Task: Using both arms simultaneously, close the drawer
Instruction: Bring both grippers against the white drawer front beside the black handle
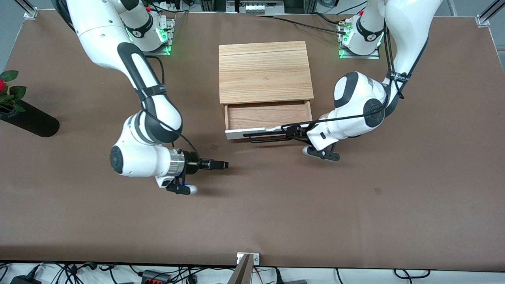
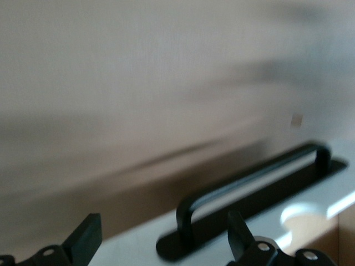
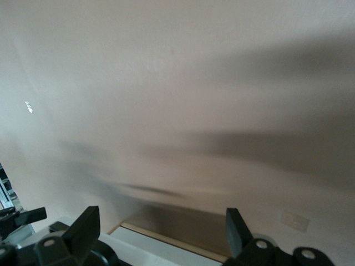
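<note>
Light-wood cabinet [image 1: 264,71] in the upper middle of the front view, on a brown table [image 1: 355,205]. Drawer [image 1: 266,115] open just below it in the frame, white front and black handle [image 1: 268,138] toward the camera. Left gripper [image 1: 295,133] at the drawer front, at the handle's end toward the left arm's side, fingers [image 2: 83,238] apart, none clamped on the bar. Right gripper [image 1: 221,165] well above bare table in the lower middle, toward the right arm's end, fingers [image 3: 83,226] spread wide, holding nothing.

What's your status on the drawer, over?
Left gripper open at the handle. Right gripper open over bare table, short of the drawer. Drawer open. Path clear.
</note>
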`<act>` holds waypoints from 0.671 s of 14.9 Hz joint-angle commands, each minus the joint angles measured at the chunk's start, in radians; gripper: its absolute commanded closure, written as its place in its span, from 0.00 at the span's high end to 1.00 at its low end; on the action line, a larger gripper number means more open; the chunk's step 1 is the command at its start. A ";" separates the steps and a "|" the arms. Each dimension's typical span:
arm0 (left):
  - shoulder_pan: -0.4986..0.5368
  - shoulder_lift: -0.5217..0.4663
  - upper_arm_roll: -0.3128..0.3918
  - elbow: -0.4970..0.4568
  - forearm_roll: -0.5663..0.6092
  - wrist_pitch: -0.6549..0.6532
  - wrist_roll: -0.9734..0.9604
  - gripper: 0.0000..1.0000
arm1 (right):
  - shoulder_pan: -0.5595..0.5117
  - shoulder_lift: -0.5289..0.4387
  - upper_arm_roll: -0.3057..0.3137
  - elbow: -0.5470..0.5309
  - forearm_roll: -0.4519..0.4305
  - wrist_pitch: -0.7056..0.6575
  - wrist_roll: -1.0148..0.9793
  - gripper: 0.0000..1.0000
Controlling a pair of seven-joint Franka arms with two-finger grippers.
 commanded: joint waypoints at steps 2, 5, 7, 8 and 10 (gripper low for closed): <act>0.023 -0.021 -0.011 -0.009 -0.030 -0.073 0.007 1.00 | 0.018 0.002 0.005 -0.023 0.039 -0.098 0.011 1.00; 0.020 -0.020 -0.010 -0.011 -0.050 -0.082 0.006 1.00 | -0.008 0.002 0.004 -0.023 0.061 -0.264 0.003 1.00; 0.021 -0.020 -0.011 -0.009 -0.050 -0.105 0.006 1.00 | -0.008 0.002 0.002 -0.023 0.060 -0.327 0.003 1.00; 0.023 -0.020 -0.010 -0.009 -0.050 -0.122 -0.002 1.00 | -0.010 0.002 0.002 -0.023 0.058 -0.359 0.000 1.00; 0.023 -0.018 -0.010 -0.006 -0.050 -0.150 -0.002 1.00 | -0.011 0.002 0.001 -0.024 0.055 -0.395 0.003 1.00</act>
